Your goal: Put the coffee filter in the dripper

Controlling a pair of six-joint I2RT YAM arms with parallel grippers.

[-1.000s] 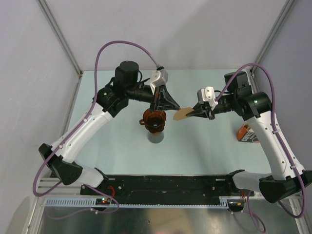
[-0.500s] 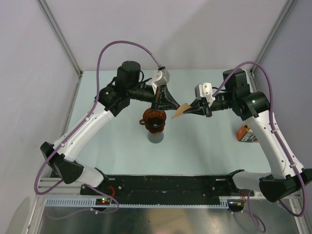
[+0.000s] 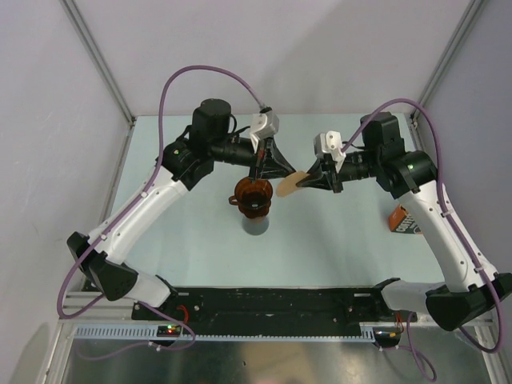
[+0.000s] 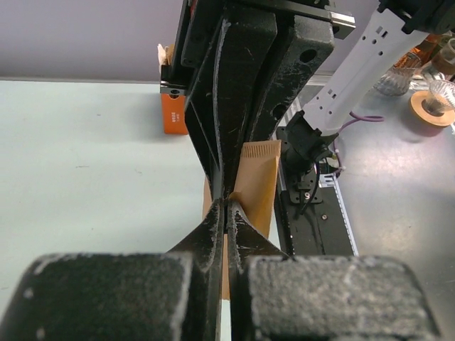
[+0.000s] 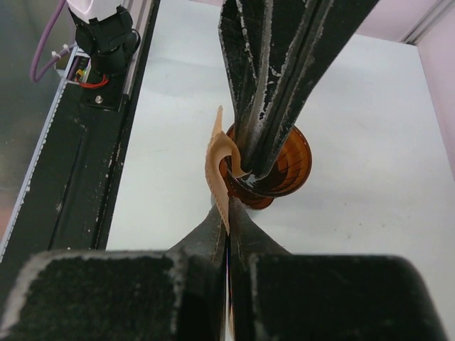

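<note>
Your right gripper [image 5: 227, 209] is clamped on the coffee filter [image 5: 213, 165], which is held in the air just beside the dripper [image 5: 288, 167] rim. Your left gripper [image 5: 245, 172] is closed at the filter's edge, perhaps pinching it.

the table [image 3: 336, 240] was a pale mint-green sheet, plain and matte. it was boxed in by blank whitish-lavender panels: a back wall [image 3: 272, 48], a left wall [image 3: 40, 144] and a right wall [image 3: 488, 96]. two silver metal posts [image 3: 96, 56] ran diagonally up from the far corners. along the near edge sat a black rail [image 3: 280, 300] with a white toothed strip [image 3: 224, 330] in front of it. below that was a brushed grey metal surface [image 3: 264, 364]. the light was soft and even, with only faint shadows. no windows were visible, as far as i could tell.
</note>
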